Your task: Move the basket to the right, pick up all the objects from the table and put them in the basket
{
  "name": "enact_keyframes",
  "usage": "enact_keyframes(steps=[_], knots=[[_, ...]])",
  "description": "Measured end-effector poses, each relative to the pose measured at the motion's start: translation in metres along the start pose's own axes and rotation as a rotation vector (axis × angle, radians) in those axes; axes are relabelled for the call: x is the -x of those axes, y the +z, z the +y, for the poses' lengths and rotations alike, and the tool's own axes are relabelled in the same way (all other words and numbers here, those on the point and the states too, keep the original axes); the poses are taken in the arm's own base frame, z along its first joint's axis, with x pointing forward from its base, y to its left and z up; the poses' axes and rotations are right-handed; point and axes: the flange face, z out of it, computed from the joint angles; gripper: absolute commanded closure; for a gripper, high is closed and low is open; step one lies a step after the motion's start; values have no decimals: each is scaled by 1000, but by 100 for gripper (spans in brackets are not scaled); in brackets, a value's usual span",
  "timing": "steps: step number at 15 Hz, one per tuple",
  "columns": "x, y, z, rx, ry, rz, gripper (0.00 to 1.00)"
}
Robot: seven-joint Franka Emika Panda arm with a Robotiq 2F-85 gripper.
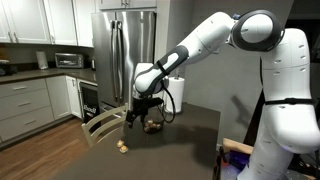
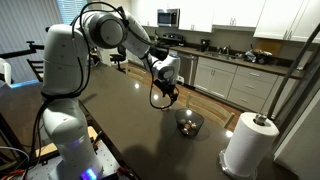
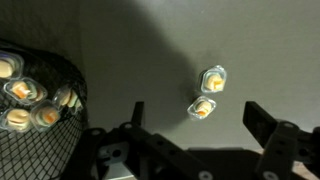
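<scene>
The jaws stood wide and empty above the desk (image 3: 140, 45), with the basket (image 3: 70, 72) just beside them already holding several pale pieces (image 3: 20, 92), so the collecting step seemed well along. Two loose pieces (image 3: 212, 80) lay close together on the bare desk, apart from the basket. The next move likely called for lowering the jaws astride one, clear of its neighbour, and closing.

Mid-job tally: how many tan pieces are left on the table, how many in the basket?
Pale tan lumpy pieces on the dark matte table: 2
Inside the dark wire-mesh basket: at least 4, view cropped
Total: at least 6
</scene>
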Motion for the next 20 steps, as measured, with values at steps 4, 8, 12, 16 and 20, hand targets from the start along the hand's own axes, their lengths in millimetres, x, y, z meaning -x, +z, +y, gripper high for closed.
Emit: enact_keyframes(steps=[4,8,12,16,20], knots=[[8,21,-20,-1,-79,-39,0],[10,41,-29,0,-148,-69,0],[0,55,-41,-3,-204,-74,0],[-22,58,-48,1,-234,-55,0],[-43,63,-49,3,-238,-43,0]])
